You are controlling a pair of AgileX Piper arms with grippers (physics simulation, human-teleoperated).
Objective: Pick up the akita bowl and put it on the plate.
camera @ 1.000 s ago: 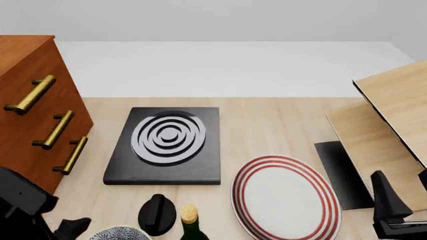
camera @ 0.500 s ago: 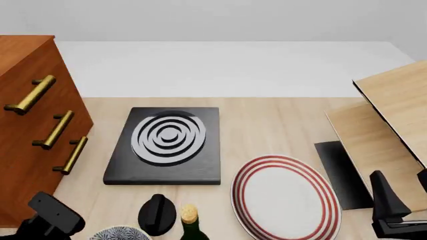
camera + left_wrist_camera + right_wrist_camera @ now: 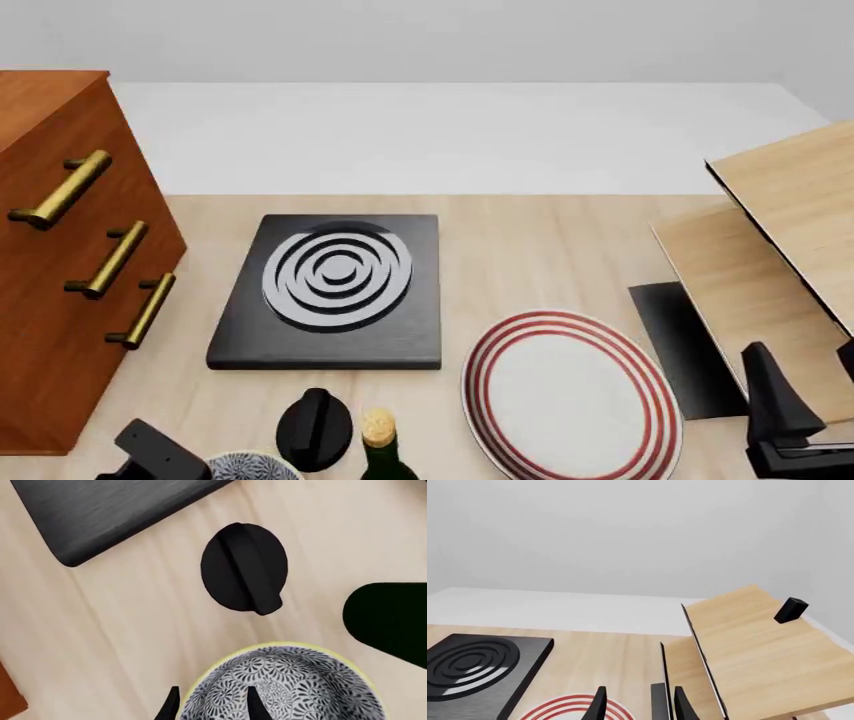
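Now drop the open left gripper (image 3: 210,707) straddling the akita bowl (image 3: 283,687) rim — clamp; plate (image 3: 567,395) at 3 o'clock.

A pale wooden table (image 3: 534,250) is seen carrying a black slab (image 3: 331,292), a red-ringed plate (image 3: 571,395), a patterned bowl (image 3: 240,467), a black knob (image 3: 314,428), a bottle (image 3: 383,445) and a wooden drawer cabinet (image 3: 67,250).

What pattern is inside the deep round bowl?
Dense black-and-white floral pattern in the deep round bowl, with a pale yellow rim; the left wrist view shows it best.
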